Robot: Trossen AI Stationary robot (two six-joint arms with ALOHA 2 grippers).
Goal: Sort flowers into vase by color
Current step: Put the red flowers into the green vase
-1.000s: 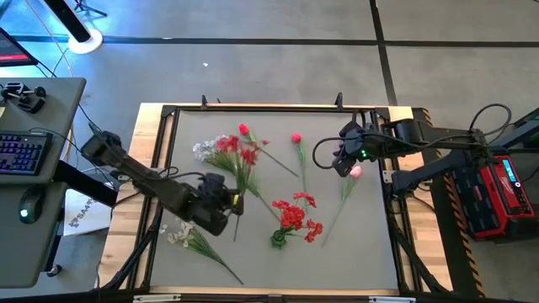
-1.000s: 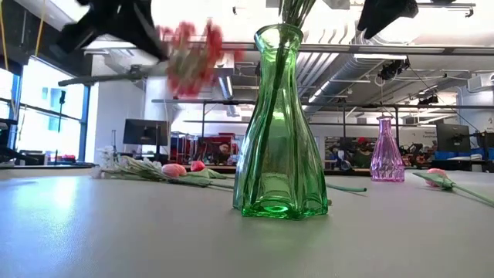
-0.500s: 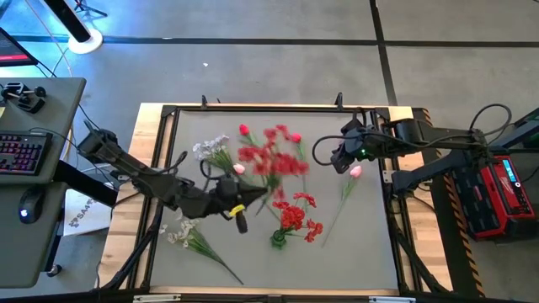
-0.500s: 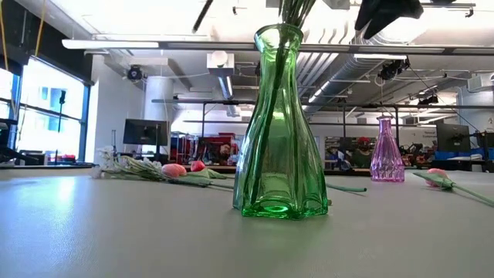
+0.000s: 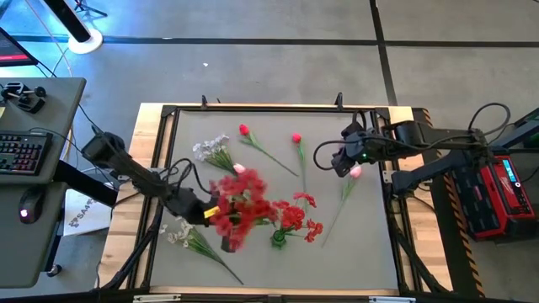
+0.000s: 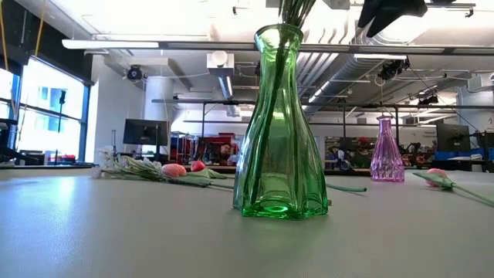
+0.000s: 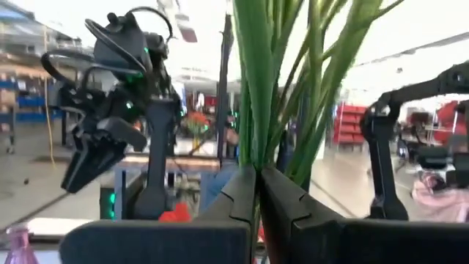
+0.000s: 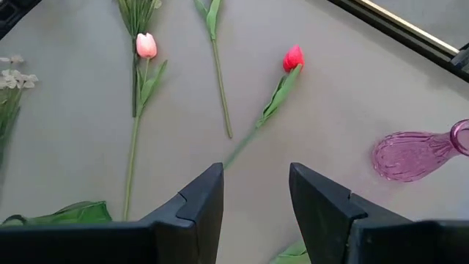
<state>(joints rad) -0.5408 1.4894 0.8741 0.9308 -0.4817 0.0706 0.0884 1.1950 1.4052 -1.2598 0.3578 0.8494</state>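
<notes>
On the left side of the table (image 5: 370, 252), the left gripper (image 5: 217, 215) is clamped on the green stems of a red bunch (image 5: 240, 210). It holds the bunch in the air, just beside the green vase (image 5: 279, 238), which already has red flowers (image 5: 296, 215) in it. I think this step is putting red with red — the stems have to slide down into the narrow neck of the vase. That will need a careful aim.

White flowers (image 5: 210, 150) lie near the far left of the table, and another white spray (image 5: 192, 239) lies near the front left. A pink bud (image 5: 239, 168) rests close by. Two red buds (image 5: 244, 130) lie farther back in the middle.

Over on the right, the right gripper (image 5: 344, 162) hangs above the table with its fingers apart, holding nothing. A pink bud with a long stem (image 5: 354, 172) lies just beside it. A pink vase (image 6: 387, 150) stands far back.

That table is flat and gray with a wooden edge. Around it is a big workshop — a desk with a keyboard (image 5: 21, 154) sits at the left, and a red box (image 5: 503, 189) at the right.
</notes>
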